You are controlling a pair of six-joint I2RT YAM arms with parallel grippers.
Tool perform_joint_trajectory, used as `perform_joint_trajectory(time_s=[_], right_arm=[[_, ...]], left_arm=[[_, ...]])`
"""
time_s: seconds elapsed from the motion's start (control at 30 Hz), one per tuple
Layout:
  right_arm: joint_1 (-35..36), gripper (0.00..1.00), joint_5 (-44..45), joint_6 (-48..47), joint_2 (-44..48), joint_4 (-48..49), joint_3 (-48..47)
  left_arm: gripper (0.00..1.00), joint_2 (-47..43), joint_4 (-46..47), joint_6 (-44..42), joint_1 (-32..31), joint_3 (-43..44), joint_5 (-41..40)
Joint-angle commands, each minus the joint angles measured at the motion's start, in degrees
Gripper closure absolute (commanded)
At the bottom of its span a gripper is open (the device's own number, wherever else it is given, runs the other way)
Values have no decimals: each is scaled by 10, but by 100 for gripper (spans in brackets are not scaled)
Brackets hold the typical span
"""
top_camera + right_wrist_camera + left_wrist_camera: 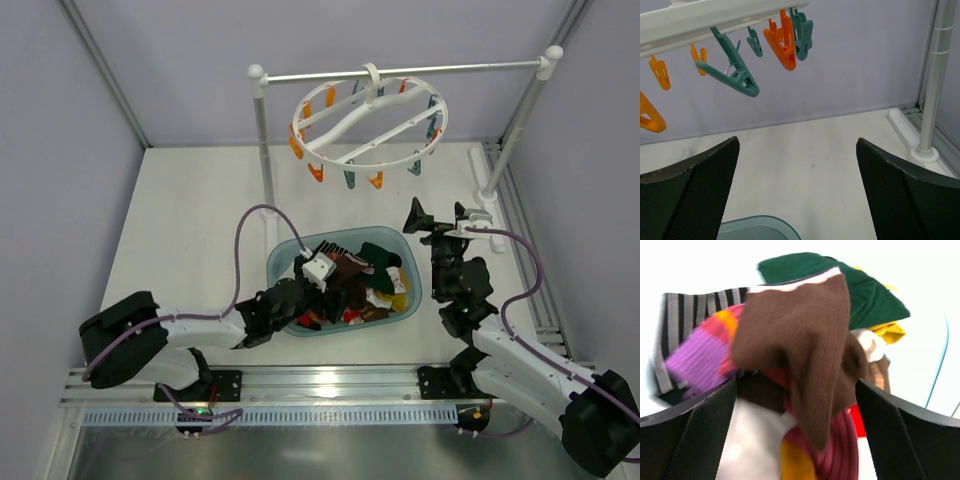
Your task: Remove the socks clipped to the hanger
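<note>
Caught left gripper (796, 390) released, jaws wide, astride brown sock (805, 340) atop socks (350, 280) heaped in teal basin (411, 292) by worktop's near edge, centre. Found right gripper (797, 145) unclenched too, raised near right edge, facing hanger (370, 120) on rail stand (480, 68) along far edge. Saw no sock on visible clips (735, 75). Judged risk: loose brown sock snagging on finger during withdrawal, spilling over basin rim.

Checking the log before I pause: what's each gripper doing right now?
Left gripper: open, fingers either side of a brown sock.
Right gripper: open, holding nothing.
</note>
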State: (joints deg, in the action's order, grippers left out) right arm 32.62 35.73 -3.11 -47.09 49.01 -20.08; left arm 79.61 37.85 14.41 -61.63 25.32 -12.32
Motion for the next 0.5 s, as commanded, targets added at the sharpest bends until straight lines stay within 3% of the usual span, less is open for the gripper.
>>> perform_joint_trajectory(time_s=[0.0, 0.2, 0.33, 0.47], right_arm=[[-5, 2, -3, 10, 11, 10, 4], [-10, 2, 0, 9, 27, 5, 11], [-17, 2, -10, 17, 33, 2, 15], [-31, 2, -26, 28, 35, -5, 16]], left_arm=[[0, -84, -115, -26, -17, 12, -109], [0, -226, -200, -22, -19, -12, -172], [0, -333, -205, -32, -13, -36, -237], [0, -369, -204, -32, 64, -29, -163]])
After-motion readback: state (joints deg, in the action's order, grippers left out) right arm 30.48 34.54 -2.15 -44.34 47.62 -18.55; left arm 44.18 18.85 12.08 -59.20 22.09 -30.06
